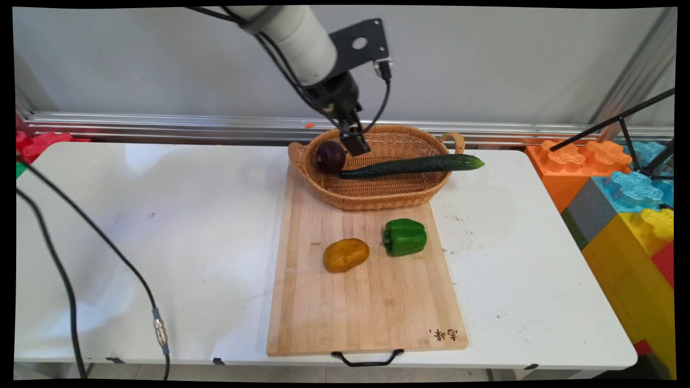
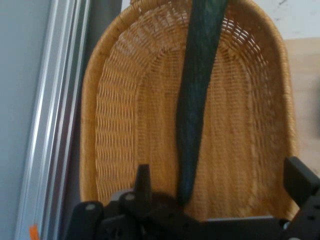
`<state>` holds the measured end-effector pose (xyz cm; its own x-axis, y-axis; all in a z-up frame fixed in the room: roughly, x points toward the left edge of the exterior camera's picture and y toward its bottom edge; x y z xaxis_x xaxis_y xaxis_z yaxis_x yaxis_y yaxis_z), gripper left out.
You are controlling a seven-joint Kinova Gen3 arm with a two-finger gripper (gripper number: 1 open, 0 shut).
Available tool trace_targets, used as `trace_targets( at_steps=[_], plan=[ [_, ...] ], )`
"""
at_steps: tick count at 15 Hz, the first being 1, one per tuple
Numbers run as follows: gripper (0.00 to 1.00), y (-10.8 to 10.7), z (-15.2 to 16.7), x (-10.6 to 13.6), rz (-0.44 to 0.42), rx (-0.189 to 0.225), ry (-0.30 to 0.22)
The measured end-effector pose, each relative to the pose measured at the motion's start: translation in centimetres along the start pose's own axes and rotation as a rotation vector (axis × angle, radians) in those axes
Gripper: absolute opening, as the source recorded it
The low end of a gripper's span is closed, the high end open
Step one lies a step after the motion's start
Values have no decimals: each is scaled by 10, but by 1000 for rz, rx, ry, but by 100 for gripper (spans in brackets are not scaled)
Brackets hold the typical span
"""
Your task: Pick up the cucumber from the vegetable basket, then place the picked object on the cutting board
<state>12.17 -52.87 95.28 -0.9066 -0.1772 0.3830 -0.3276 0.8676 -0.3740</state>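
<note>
Dark characters were seen burnt into the pale bamboo cutting board (image 1: 366,302) on the white table (image 1: 161,226). Above the oval wicker basket (image 1: 377,196), holding a long green cucumber (image 1: 412,165) and a round purple onion (image 1: 330,156), the black two-finger gripper (image 1: 356,144) was spread apart, grasping nothing.

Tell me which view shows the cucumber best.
The main view: there the whole cucumber shows, lying across the wicker basket with its tip sticking out over the right rim. The hand view shows only part of it, a dark strip running down the basket's floor to the claw's linkage.
</note>
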Motion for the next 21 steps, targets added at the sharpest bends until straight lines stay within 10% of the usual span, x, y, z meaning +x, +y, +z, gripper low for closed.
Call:
trace_targets(
  at_steps=[15, 16, 21],
  plan=[
    [100, -20, 174, 12, 141, -114, 121],
    [0, -19, 181, 16, 155, -117, 137],
    [0, -19, 183, 26, 187, -92, 170]
  ],
)
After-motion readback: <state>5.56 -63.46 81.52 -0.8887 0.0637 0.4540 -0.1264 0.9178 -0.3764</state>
